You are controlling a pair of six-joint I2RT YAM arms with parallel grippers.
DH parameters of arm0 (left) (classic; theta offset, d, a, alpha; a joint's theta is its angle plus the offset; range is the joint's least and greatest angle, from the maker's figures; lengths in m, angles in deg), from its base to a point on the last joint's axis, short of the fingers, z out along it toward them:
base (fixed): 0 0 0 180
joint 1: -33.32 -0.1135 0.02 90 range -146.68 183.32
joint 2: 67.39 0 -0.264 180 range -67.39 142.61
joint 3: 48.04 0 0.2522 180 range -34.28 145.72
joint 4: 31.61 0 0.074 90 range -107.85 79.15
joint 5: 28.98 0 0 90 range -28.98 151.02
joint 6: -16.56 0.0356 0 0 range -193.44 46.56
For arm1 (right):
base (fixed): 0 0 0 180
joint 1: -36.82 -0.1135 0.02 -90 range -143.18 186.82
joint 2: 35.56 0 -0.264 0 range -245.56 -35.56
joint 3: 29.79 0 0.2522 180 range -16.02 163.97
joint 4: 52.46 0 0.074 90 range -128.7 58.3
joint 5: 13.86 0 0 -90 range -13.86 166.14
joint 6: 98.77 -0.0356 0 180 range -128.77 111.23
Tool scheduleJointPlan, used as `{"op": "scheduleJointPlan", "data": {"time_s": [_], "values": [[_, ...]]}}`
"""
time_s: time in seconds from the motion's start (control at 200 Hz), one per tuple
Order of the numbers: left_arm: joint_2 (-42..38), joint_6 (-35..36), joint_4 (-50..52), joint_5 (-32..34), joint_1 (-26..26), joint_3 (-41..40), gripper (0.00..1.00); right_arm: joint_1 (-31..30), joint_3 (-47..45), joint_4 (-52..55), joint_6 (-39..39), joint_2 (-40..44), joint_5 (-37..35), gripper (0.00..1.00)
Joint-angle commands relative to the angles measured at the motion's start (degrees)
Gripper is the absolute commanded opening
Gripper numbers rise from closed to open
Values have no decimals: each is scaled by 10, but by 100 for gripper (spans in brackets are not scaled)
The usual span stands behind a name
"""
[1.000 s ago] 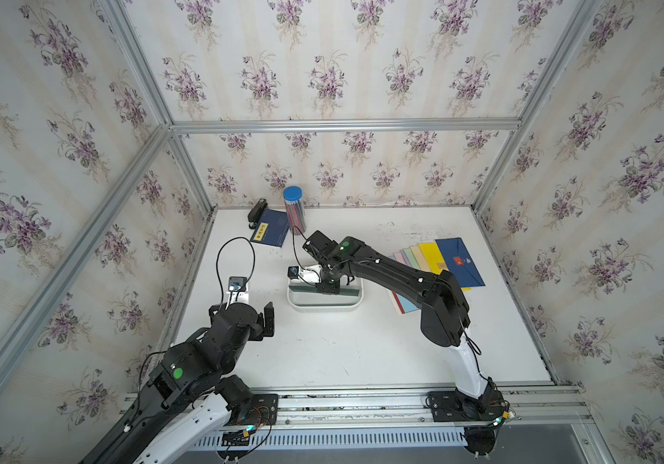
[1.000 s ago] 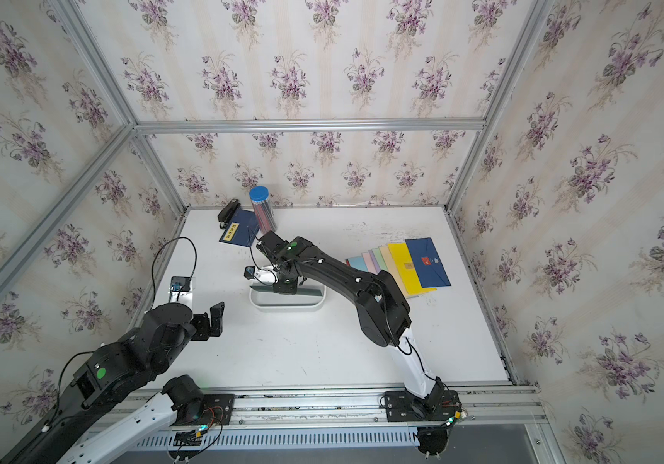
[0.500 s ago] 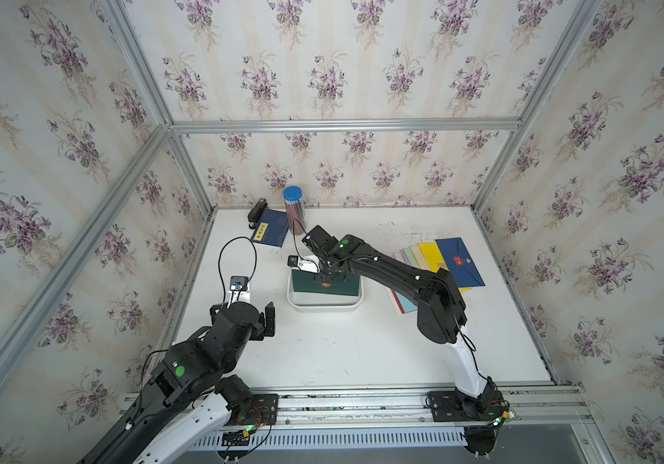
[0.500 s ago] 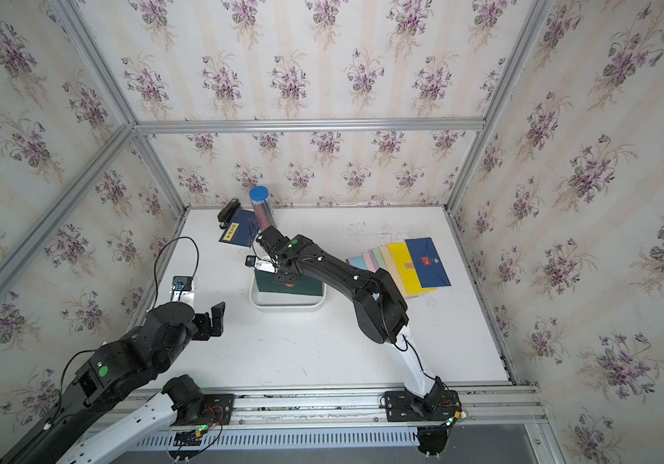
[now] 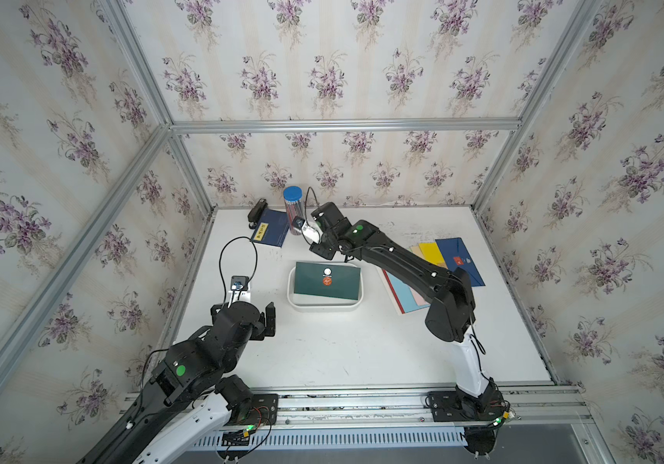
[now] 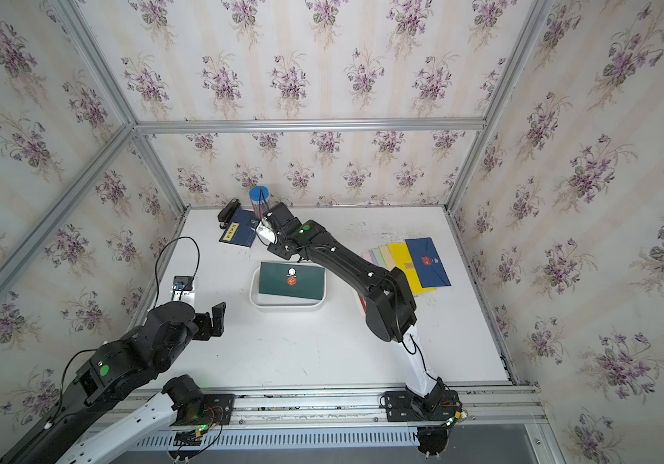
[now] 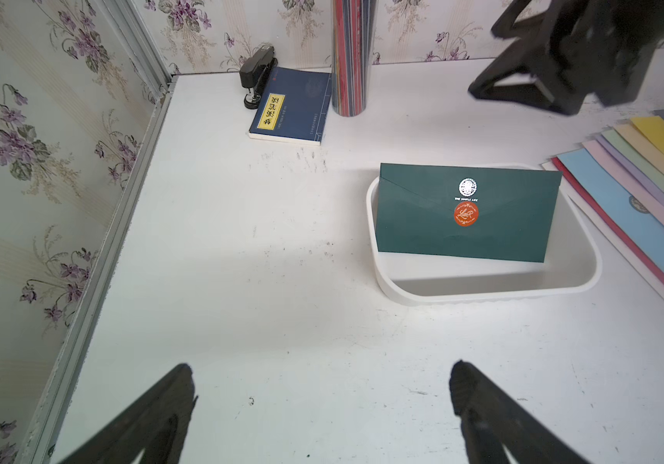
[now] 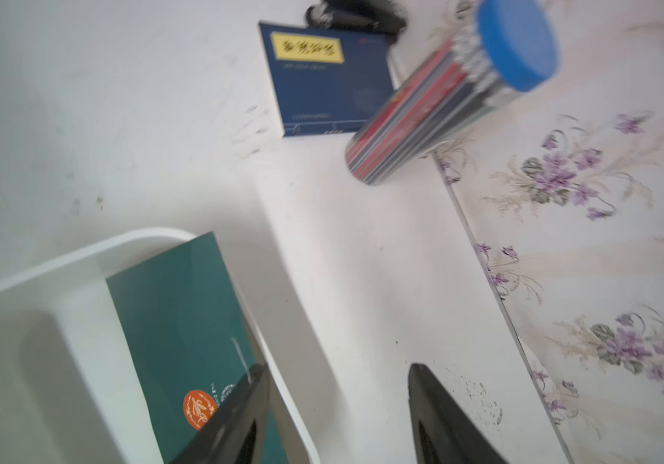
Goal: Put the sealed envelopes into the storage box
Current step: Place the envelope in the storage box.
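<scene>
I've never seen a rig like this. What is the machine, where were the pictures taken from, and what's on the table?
The left arm and right arm are robots mounted at a table's front edge, each ending in two-fingered jaws. Two pictures look down from overhead; two come from cameras on the wrists. A green envelope leans inside the storage box; more coloured envelopes lie fanned beside it. A navy booklet, stapler and pencil tube sit at the back. Both jaws are open, holding nothing.

Green envelope (image 5: 326, 286) tilted in white storage box (image 5: 324, 307), right pincer (image 5: 321, 251) beyond far rim, seemingly empty, other envelopes (image 5: 459, 259) fanned beside.
</scene>
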State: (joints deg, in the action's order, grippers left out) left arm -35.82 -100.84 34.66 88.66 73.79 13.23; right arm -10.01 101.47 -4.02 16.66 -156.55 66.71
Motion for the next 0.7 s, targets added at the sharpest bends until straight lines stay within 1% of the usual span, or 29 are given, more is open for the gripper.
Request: {"op": "scheduleJointPlan", "data": {"time_s": [0.0, 0.055, 0.105, 0.175, 0.255, 0.325, 0.505, 0.58, 0.699], "values": [[1, 4, -15, -4, -1, 1, 100, 32, -48, -59, -201, 50, 54, 58], [2, 4, -16, -6, 0, 1, 100, 55, -96, -83, -278, 75, 90, 54], [2, 4, -16, -7, -1, 1, 100, 64, -133, -104, -325, 91, 113, 52], [2, 5, -16, -8, -1, 0, 100, 64, -183, -138, -358, 101, 141, 47], [4, 5, -16, -9, -1, 0, 100, 57, -188, -137, -387, 83, 153, 43], [5, 5, -17, -10, -1, 1, 100, 54, -160, -120, -418, 51, 144, 39], [3, 4, -15, -8, 0, 1, 100, 49, -91, -114, -475, -31, 169, 30], [2, 4, -15, -6, -1, 0, 100, 43, -41, -93, -481, -74, 179, 28], [2, 3, -15, -6, 0, 0, 100, 26, 61, -43, -474, -143, 171, 27]]}}
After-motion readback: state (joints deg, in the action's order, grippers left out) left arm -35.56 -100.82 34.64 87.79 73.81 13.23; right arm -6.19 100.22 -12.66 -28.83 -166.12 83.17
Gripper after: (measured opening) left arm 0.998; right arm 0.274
